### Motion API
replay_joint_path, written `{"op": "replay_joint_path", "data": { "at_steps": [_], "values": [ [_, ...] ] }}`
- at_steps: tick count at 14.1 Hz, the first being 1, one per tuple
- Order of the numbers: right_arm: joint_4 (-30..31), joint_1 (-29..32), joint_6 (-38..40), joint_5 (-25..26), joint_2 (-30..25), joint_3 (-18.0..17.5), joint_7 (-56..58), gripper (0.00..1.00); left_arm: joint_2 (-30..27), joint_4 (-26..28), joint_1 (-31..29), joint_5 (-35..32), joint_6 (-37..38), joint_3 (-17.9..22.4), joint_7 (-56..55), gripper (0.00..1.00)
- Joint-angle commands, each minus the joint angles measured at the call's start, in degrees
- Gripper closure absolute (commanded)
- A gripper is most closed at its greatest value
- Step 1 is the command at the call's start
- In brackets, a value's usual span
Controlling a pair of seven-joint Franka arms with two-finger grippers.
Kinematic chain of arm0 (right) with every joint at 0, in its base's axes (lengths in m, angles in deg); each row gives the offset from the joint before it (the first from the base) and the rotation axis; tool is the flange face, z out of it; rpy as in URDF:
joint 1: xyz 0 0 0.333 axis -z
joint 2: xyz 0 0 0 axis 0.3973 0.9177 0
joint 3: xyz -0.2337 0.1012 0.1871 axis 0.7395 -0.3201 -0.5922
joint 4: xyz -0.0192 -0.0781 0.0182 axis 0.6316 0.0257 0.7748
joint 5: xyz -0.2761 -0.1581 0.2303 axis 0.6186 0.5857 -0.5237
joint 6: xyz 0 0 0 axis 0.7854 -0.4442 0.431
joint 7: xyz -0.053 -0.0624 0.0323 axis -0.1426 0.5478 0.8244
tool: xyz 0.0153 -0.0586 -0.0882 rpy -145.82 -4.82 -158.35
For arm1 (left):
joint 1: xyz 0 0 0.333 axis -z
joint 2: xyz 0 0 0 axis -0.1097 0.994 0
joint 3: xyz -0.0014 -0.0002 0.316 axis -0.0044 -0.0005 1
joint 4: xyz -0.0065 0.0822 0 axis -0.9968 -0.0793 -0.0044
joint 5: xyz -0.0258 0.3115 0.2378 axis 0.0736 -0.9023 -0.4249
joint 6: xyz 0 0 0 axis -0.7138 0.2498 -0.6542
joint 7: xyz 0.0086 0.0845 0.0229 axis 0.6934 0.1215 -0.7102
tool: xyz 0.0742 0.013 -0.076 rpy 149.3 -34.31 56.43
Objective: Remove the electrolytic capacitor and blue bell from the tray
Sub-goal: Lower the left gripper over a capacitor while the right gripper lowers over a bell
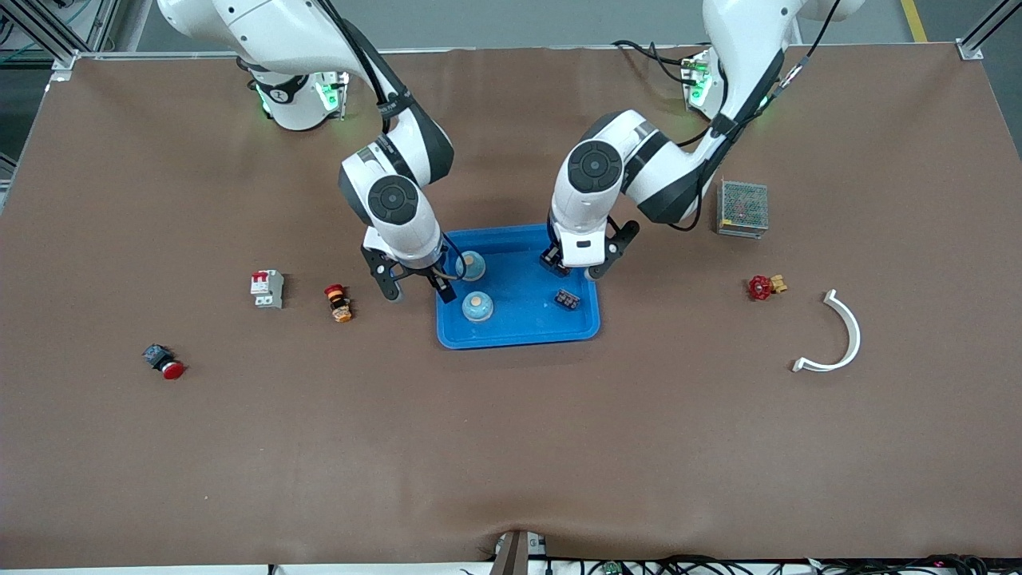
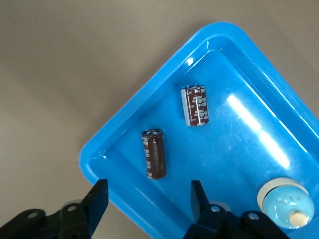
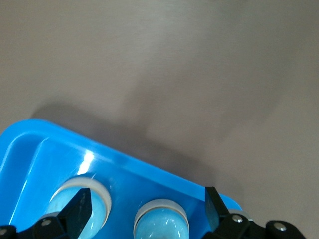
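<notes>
- While both arms hang low over the tray [image 1: 519, 335], the left gripper [image 2: 149, 201] straddles one electrolytic capacitor [image 2: 153, 153] lying just below it, fingers apart, apparently lined up to pinch it.
- Right gripper [image 3: 147, 204] is released, one blue bell [image 3: 160, 223] between its fingers, likely its target.

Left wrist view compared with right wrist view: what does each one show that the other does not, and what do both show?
Only the left wrist view shows two capacitors lying in the tray, one between the left gripper's open fingers and the second capacitor beside it. Only the right wrist view shows two blue bells together, one between the right gripper's open fingers and the other bell beside it. Both show the blue tray on the brown table.
</notes>
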Motion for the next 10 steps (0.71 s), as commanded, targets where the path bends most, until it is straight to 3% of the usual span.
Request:
{"op": "replay_joint_path", "data": {
  "at_steps": [1,10],
  "values": [
    [1.7,-1.8,-2.3,-0.4,0.1,0.7,-8.5,0.0,0.1,2.6,-0.3,-1.2,-5.5,0.0,-3.5,0.28],
    [1.3,-5.4,-5.8,-0.6,2.7,0.7,-20.2,0.0,4.7,2.8,0.3,-1.7,-9.2,0.4,-5.1,0.36]
  ]
}}
